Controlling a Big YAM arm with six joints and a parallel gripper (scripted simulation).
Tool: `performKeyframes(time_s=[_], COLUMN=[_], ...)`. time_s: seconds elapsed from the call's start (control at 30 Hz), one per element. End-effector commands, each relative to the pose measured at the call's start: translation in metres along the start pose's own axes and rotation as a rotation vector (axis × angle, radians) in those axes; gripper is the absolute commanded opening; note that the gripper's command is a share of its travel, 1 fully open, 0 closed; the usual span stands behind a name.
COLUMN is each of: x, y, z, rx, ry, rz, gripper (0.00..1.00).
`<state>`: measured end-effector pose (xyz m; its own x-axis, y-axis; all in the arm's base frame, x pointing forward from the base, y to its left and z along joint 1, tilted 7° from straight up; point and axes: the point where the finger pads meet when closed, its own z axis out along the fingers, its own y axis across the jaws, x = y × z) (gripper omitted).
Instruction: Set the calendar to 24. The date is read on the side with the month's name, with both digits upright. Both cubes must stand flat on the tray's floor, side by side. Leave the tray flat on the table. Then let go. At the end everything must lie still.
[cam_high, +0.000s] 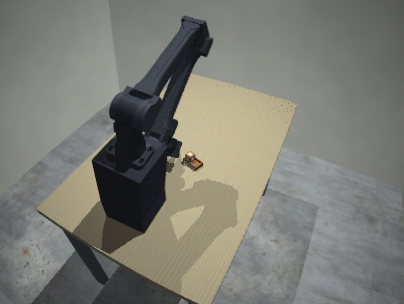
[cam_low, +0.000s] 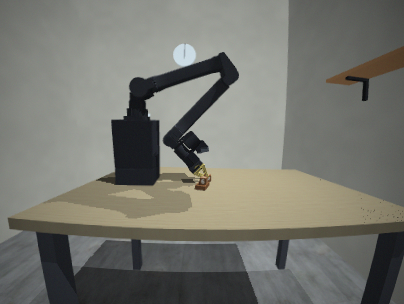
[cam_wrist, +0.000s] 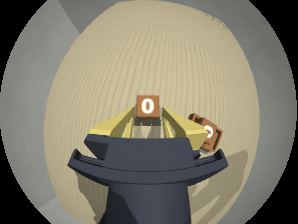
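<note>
One orange-brown cube (cam_wrist: 148, 105) (cam_low: 209, 178) stands on the table with a white 0 facing up. My gripper (cam_wrist: 147, 110) (cam_low: 202, 173) is partly open, one yellow finger on each side of that cube; narrow gaps seem to show between cube and fingertips. In the top view the arm hides this cube and the fingers. The brown tray (cam_high: 200, 164) (cam_low: 201, 188) (cam_wrist: 214, 123) stands close by, turned at an angle. A second cube (cam_high: 190, 155) (cam_wrist: 208, 132) is at the tray, a white digit on it; my right finger partly covers it, so I cannot read it surely.
The table (cam_high: 235, 125) (cam_low: 280, 205) carries the arm's dark base block (cam_high: 129, 192) (cam_low: 135, 152) behind the gripper. The tray lies just beyond my right finger in the wrist view. A wall shelf (cam_low: 370, 65) hangs high at the right, far from the arm.
</note>
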<state>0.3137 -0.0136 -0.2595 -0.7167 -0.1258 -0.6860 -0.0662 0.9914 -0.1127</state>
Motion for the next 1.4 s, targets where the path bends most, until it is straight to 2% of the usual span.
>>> performKeyframes(time_s=[0.0, 0.83, 0.87, 1.37], x=[-0.0132, -0.0132, -0.0132, -0.0132], y=[-0.0036, -0.0036, -0.0036, -0.0037], z=[0.0031, 0.0031, 0.0031, 0.0031], rx=[0.008, 0.008, 0.008, 0.008], ry=[-0.042, -0.042, -0.042, -0.042], rz=[-0.012, -0.012, -0.012, -0.012], gripper=[0.44, 0.44, 0.25, 0.25])
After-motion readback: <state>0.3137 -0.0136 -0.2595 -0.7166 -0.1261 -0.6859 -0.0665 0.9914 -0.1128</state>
